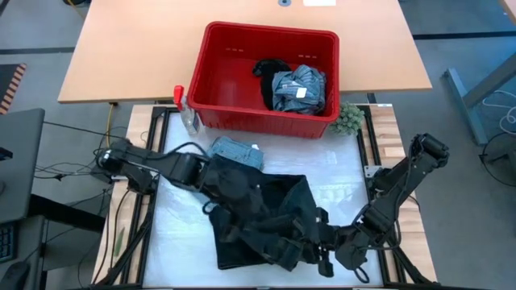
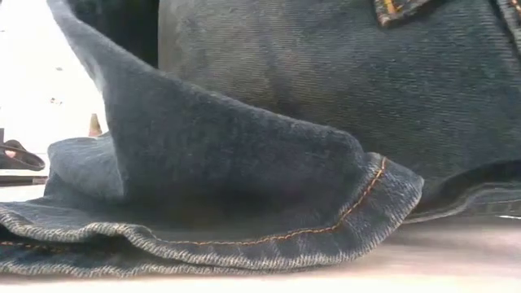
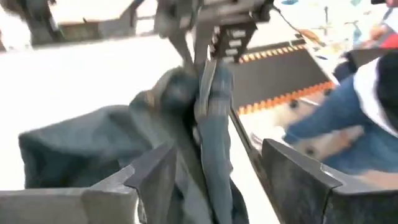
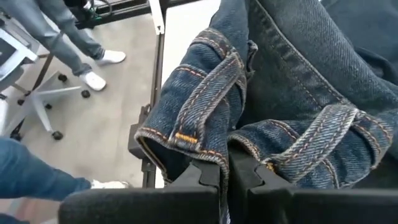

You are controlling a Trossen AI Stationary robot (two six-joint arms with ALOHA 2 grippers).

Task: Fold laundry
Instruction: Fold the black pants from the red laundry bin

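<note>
The red plastic basket point(image 1: 234, 76) stands at the far side of the white work mat point(image 1: 339, 173); inside it, toward its right end, lie a crumpled grey-blue garment with a white tag point(image 1: 298, 89) and a black cloth piece point(image 1: 270, 71) just to its left; the rest of the basket floor is bare. Just outside its right corner sits a small green fuzzy ball point(image 1: 349, 118); at its left corner stands a clear spray bottle point(image 1: 189, 119) with a red spray head; a folded light blue denim piece point(image 1: 236, 151) lies just in front of the basket.

The dark blue denim jeans point(image 1: 262, 213) are spread over the middle of the mat, and in the low view their hem fills the picture. The left gripper point(image 1: 211, 184) is above the middle of the jeans, its fingers point(image 3: 149, 177) apart with denim between them; the right gripper point(image 1: 318, 246) is at the lower right edge, pinched closed on the waistband by a belt loop point(image 4: 211, 93). Beyond the table, a person's legs and white shoes point(image 4: 99, 68) stand near an office chair point(image 4: 31, 106).
</note>
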